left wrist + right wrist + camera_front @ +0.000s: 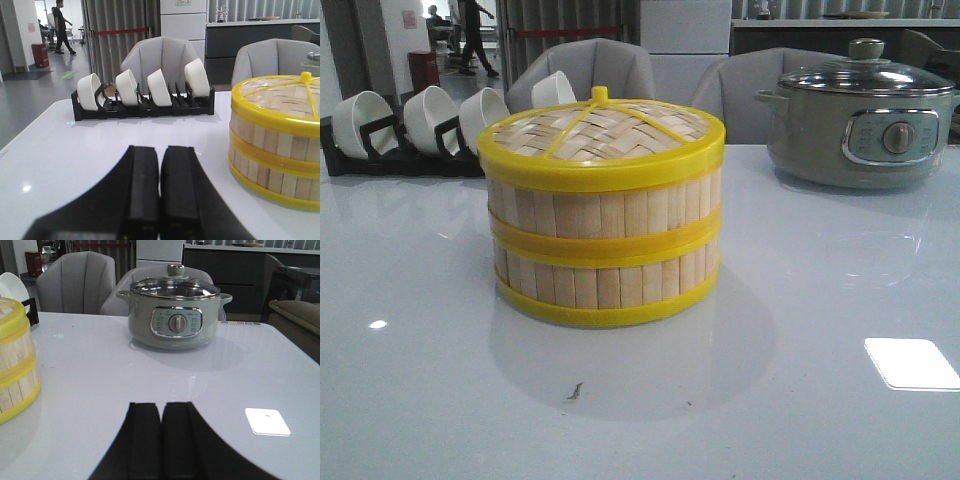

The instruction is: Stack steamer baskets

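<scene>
Front view: two steamer baskets (pixel 603 240) sit stacked under a lid (pixel 600 130); rack (pixel 142 105) holds bowls (pixel 127 86); both fingers (pixel 160 190) (pixel 160 435) clenched, empty.

No text, brand or number can be read anywhere. The control panel of the electric pot (pixel 175 314) carries small markings around its dial, too blurred to read. A sign on the far wall (pixel 32 27) is likewise illegible.

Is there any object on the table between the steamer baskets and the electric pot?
No. In the front view only bare table separates the steamer baskets from the electric pot. The right wrist view shows the same bare stretch.
</scene>
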{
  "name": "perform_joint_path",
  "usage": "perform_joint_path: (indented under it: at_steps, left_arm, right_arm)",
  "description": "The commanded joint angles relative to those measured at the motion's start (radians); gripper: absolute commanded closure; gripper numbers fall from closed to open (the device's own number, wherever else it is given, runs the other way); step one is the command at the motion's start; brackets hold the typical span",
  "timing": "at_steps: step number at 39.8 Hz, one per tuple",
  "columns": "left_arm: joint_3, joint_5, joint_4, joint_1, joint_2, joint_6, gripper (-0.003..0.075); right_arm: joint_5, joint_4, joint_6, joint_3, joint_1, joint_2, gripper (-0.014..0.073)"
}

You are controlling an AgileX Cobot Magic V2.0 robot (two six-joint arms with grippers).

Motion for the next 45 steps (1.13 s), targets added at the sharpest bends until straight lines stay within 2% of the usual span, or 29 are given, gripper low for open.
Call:
perform_joint_path:
  at_steps: [1, 45]
  left_arm:
    - [0.0, -0.079, 0.001, -0.002, -0.014, 0.001, 0.0636]
    - [0.0, -0.079, 0.001, -0.002, -0.014, 0.001, 0.0636]
  right_arm:
    - [-0.099, -0.024, 0.036, -0.015, -0.005, -0.022, 0.0538]
    - [-0.121, -0.024, 0.035, -0.015, -0.005, -0.022, 0.0538]
